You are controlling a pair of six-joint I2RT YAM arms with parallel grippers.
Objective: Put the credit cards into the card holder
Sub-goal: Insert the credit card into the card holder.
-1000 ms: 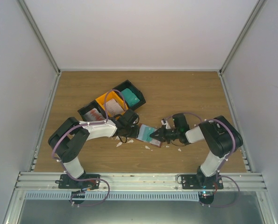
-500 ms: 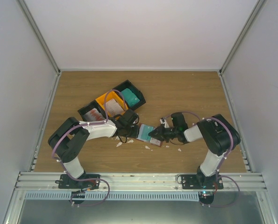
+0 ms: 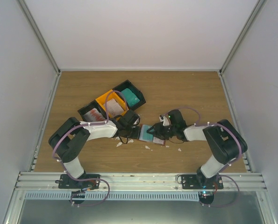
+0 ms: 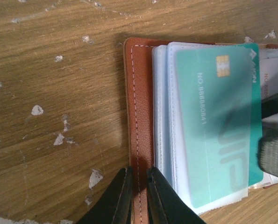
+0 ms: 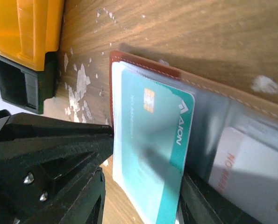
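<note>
Left wrist view shows you the left gripper (image 4: 138,189) pinching the card holder (image 4: 139,112) by its edge; the right gripper (image 5: 148,184), spread, hides a corner of the teal card (image 4: 213,126).

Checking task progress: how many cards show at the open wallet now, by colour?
teal card: 1
white card: 1
Total: 2 cards at the wallet
</note>
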